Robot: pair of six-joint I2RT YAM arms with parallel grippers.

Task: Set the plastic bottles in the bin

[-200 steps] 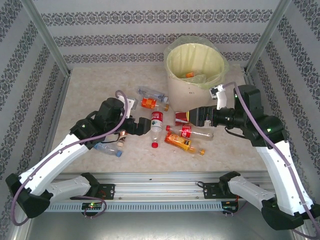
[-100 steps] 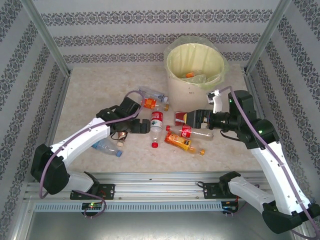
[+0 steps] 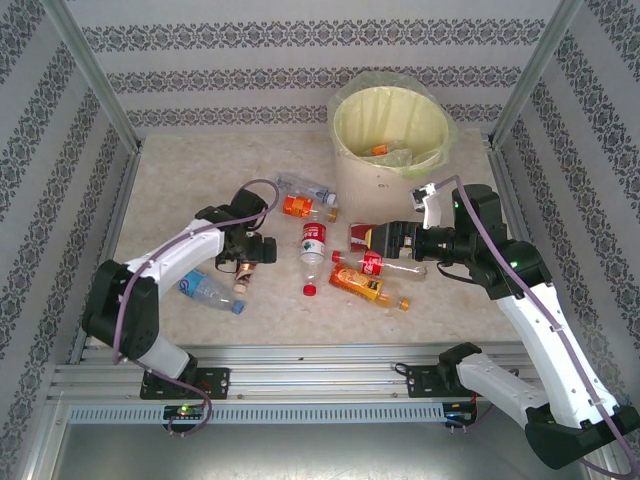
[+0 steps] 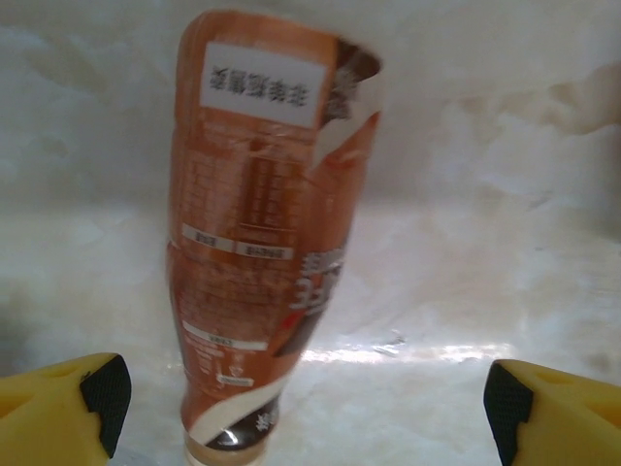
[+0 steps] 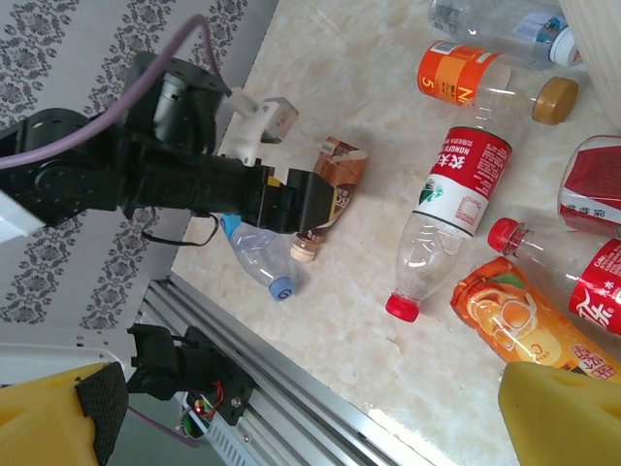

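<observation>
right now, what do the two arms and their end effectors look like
The left arm and right arm have white shells, black joints and a lilac cable looping along each. The left end effector and right end effector are black, with yellow fingers tipped by black pads.

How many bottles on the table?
8: brown bottle at the left gripper; blue-capped bottle beside it; clear bottle and orange-labelled bottle by the bin; red-white, crushed red, cola and juice bottles centre. Some may be hidden.
</observation>
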